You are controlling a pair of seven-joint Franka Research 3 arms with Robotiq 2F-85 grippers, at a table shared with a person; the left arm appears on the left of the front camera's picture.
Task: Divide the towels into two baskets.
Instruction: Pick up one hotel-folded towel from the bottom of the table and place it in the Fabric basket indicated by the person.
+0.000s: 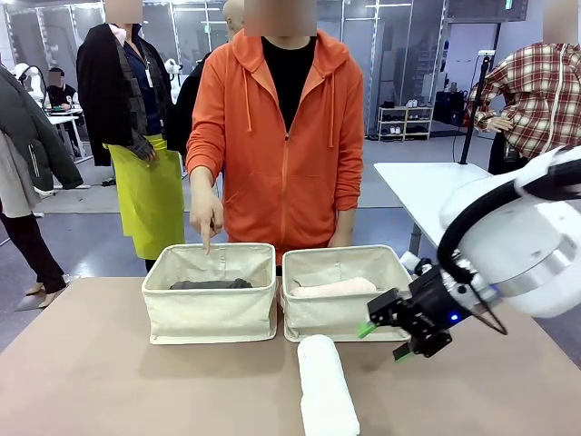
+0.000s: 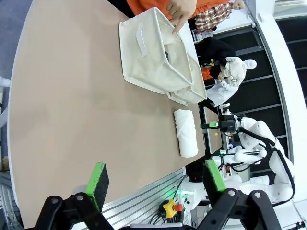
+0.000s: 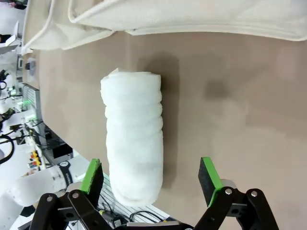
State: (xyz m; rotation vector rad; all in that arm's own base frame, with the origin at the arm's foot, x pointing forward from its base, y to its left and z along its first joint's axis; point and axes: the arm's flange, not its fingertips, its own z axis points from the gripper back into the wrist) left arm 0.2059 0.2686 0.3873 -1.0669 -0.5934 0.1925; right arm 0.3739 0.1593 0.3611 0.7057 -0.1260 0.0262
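Observation:
Two cream baskets stand side by side at the table's far edge. A dark grey towel [image 1: 211, 284] lies in the left basket [image 1: 209, 316], and a pale pink towel [image 1: 331, 289] lies in the right basket [image 1: 331, 320]. On the table in front of the right basket, a white rolled towel [image 1: 327, 389] lies lengthwise. My right gripper [image 1: 386, 341] hangs open just right of it. In the right wrist view the white towel [image 3: 134, 148] sits below the open right gripper [image 3: 150, 175], nearer one finger. My left gripper [image 2: 156, 177] is open, high over the table, far from the baskets [image 2: 153, 62].
A person in an orange hoodie stands behind the baskets, with one hand [image 1: 207, 218] pointing a finger down into the left basket. The brown table [image 1: 109, 372] has free room at the front left. Other people and tables stand farther back.

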